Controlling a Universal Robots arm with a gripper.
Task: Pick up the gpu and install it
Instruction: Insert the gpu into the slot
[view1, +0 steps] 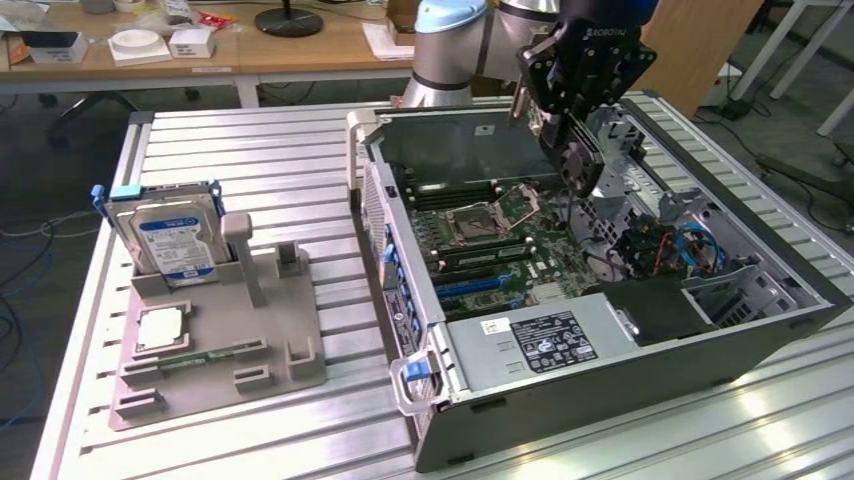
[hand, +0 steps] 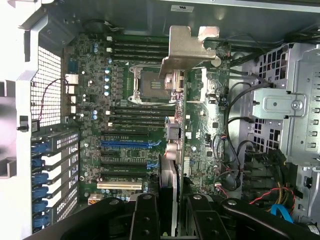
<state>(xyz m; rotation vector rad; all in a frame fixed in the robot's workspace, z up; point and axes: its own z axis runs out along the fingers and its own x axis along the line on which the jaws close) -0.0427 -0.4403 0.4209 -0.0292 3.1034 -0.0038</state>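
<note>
gripper is clamped on the gpu, card hanging edge-down over the open case upper right of centre in the exterior view; I'd judge it light, stiff, fragile, so hold by the board edges, never the faces
</note>
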